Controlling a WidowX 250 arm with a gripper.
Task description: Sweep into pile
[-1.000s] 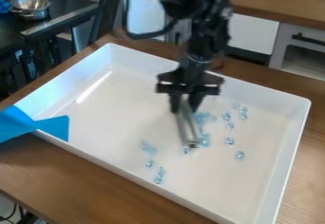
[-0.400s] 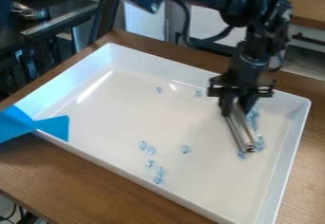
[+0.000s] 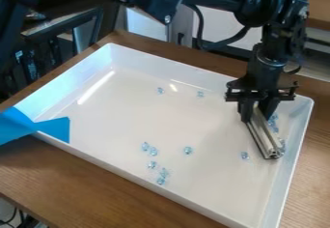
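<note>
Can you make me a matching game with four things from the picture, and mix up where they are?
Things:
A. metal bar
B. blue tape
C. white tray
D. clear bluish beads

Places:
1. on the wooden table
2. held by the black gripper
3. scattered over the tray's floor
4. across the tray's edge, at the left of the picture

Right pairs: A-2, B-4, C-1, D-3
</note>
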